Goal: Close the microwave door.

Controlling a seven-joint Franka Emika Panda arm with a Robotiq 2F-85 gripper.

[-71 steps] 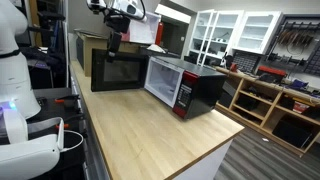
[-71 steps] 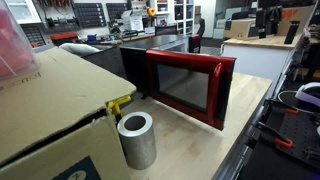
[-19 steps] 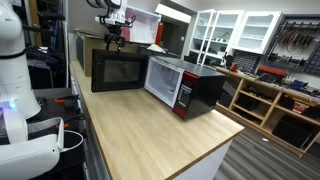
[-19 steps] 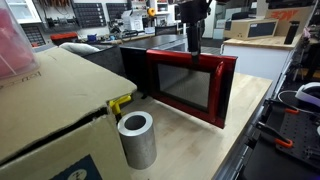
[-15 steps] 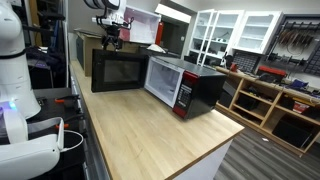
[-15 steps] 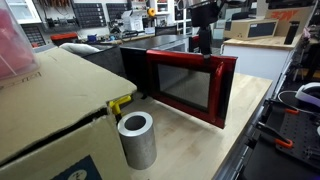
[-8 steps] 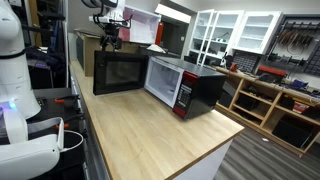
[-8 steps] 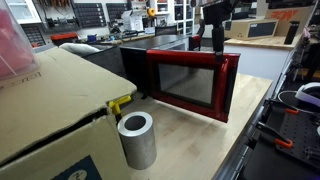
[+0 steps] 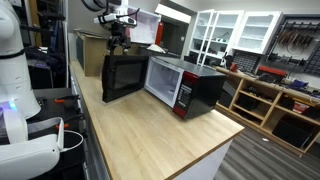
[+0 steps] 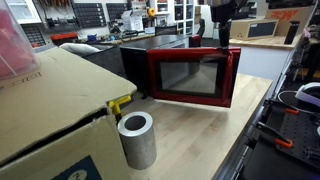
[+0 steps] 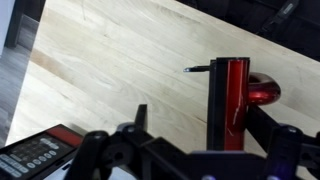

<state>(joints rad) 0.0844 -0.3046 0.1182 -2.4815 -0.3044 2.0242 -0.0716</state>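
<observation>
- The gripper [image 10: 222,44] hung point-down at the top outer corner of the microwave door [image 10: 192,77], on the free edge away from the hinge. That spot made sense: a push there gives the most swing for the least effort.
- In an exterior view the gripper [image 9: 117,42] sat just above the door [image 9: 122,78], at or very near its upper rim. Whether it was actually touching could not be made out.
- The jaws stood wide open. In the wrist view only dark finger shapes showed low in the frame, and nothing seemed to be clamped between them.
- It looked like a nudge, not a grasp. By my reading the door was mid-swing and the job was partly done.
- The microwave [image 9: 205,88] stood on the pale wooden surface [image 9: 150,135] with its door partly open, angled out from the front.
- The door was glossy red outside around a wide dark window, and plain black on the inner face.
- From the wrist view the door's top edge [image 11: 230,95] showed as a narrow red strip running over the wood.
- A cardboard box [image 10: 50,100] and a grey metal cylinder [image 10: 137,138] sat well clear of the swing path.
</observation>
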